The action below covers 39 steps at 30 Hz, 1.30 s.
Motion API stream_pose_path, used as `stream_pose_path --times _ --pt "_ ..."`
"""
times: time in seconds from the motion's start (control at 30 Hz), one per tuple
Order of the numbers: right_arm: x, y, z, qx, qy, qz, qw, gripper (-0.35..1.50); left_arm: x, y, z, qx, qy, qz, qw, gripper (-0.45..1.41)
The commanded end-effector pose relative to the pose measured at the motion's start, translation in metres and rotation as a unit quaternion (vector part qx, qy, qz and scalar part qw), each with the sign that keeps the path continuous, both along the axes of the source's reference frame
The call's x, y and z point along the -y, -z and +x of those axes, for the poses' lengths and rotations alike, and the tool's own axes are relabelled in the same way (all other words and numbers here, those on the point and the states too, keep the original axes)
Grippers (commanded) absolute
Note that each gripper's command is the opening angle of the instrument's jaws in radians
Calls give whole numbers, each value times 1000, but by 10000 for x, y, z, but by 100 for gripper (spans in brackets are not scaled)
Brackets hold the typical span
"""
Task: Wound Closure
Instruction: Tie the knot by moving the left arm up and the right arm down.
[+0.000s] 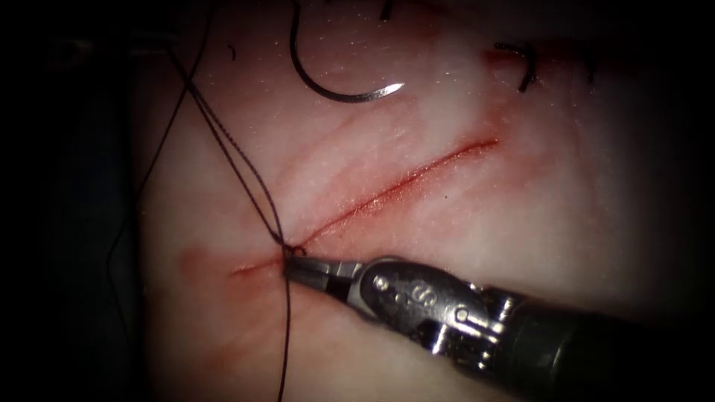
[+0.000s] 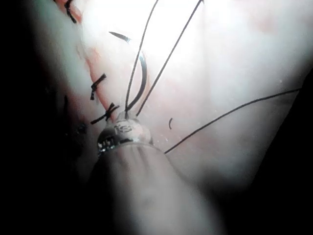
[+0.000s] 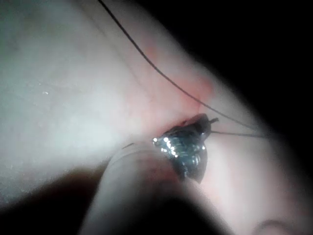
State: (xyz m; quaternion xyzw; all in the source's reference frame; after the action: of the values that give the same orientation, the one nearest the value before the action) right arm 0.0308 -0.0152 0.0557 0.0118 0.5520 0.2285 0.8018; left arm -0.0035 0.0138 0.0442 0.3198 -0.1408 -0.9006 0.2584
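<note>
The tissue (image 1: 462,223) has a red cut (image 1: 402,179) running from lower left to upper right. The curved needle (image 1: 335,91) lies free on the tissue above the cut, held by neither tool, with its tip pointing right. My right tool (image 1: 289,266) comes in from the lower right, its jaws shut on the thread (image 1: 286,327) just below a knot (image 1: 287,247) at the cut's left end. Two taut strands (image 1: 231,156) climb from the knot to the upper left. In the left wrist view these strands (image 2: 146,58) converge at my left tool (image 2: 125,117), which holds them; the needle (image 2: 143,78) lies just beyond it.
Dark cut ends of thread from older stitches (image 1: 525,67) stand at the upper right of the tissue, and the stitches (image 2: 98,85) show beside the left tool too. A slack strand (image 1: 145,179) trails over the tissue's dark left edge. Faint red fluid stains the surface around the cut.
</note>
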Motion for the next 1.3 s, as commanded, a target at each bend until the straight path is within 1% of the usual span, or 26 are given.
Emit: stream_pose_path --times 0.03,0.13,0.27,0.37,0.47,0.73,0.93,1.17,1.3 --pt "-2 0 6 -6 -1 -3 1000 -35 -14 0 -4 0 6 -7 1000 -35" --pt "0 6 7 -15 1 -9 1000 -35 -31 4 -3 -2 24 -17 1000 -35" --pt "7 12 8 -18 7 -15 1000 -35 -49 10 -4 5 51 -30 998 -35" --pt "13 17 8 -20 13 -20 1000 -35 -55 13 -5 10 68 -34 997 -35" --pt "18 20 7 -22 20 -23 999 -35 -57 14 -5 7 77 -39 996 -35" --pt "33 6 -4 -16 37 -27 999 -35 -66 13 0 7 97 -55 994 -35" --pt "32 2 -7 -15 39 -27 999 -35 -76 14 3 7 109 -58 992 -35" --pt "37 -5 -2 -19 49 -29 998 -35 -94 13 9 1 129 -63 990 -35" --pt "37 -13 10 -17 59 -31 998 -35 -102 6 14 -5 134 -68 989 -35"
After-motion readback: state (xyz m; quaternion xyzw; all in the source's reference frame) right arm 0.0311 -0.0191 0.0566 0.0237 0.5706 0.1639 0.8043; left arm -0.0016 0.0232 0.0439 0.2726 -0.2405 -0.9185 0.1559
